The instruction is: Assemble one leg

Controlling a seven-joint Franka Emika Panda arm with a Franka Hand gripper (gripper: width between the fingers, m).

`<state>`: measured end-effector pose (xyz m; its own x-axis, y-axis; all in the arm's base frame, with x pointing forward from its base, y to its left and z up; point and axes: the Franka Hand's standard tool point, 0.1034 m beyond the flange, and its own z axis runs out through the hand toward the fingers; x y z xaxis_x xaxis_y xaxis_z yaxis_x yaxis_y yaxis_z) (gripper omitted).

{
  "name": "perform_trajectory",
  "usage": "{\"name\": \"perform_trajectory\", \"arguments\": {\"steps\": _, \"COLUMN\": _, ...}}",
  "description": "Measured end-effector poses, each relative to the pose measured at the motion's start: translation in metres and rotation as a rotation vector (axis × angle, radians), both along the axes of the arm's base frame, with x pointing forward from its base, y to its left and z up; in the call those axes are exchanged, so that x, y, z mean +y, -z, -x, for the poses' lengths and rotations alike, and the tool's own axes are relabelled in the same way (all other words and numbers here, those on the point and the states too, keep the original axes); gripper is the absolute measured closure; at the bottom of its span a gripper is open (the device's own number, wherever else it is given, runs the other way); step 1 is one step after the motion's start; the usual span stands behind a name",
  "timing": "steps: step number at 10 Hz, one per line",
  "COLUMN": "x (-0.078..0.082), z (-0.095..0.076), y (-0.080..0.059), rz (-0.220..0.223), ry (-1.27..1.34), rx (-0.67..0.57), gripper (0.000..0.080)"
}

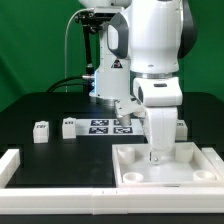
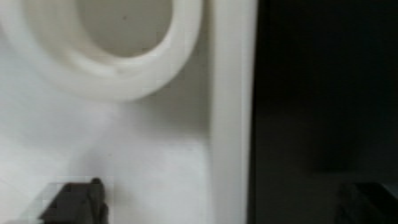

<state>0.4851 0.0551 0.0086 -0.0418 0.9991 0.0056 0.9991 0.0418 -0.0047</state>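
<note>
white tagged leg [image 1: 41, 131], upright, on table [image 1: 30, 108]

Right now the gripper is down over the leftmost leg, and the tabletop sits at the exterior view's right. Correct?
No. The gripper is down over the tabletop, not the leftmost leg, which stands apart from it. The tabletop does sit at the exterior view's right. The exterior view shows this.

The leg [image 1: 40, 131] is seen in white with a black-and-white tag, the tabletop [image 1: 195, 165] in white, the counter [image 1: 30, 105] in black.
</note>
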Motion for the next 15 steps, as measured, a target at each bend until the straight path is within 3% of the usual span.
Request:
{"name": "perform_trajectory", "arguments": {"steps": 5, "x": 0.014, "z": 0.04, "y": -0.046, "rz": 0.003, "ry": 0.216, "rx": -0.06, "gripper": 0.015}}
{"name": "perform_trajectory", "arguments": {"steps": 7, "x": 0.013, "z": 0.04, "y": -0.043, "rz": 0.002, "ry": 0.239, "rx": -0.055, "gripper": 0.015}}
{"name": "perform_trajectory", "arguments": {"steps": 10, "x": 0.014, "z": 0.04, "y": -0.043, "rz": -0.012, "ry": 0.499, "rx": -0.047, "gripper": 0.015}}
{"name": "perform_trajectory", "arguments": {"steps": 12, "x": 0.011, "z": 0.049, "y": -0.043, "rz": -0.03, "ry": 0.899, "rx": -0.022, "gripper": 0.015}}
{"name": "perform_trajectory", "arguments": {"steps": 15, "x": 0.033, "z": 0.067, "y": -0.041, "rz": -0.037, "ry": 1.318, "rx": 0.011, "gripper": 0.015}}
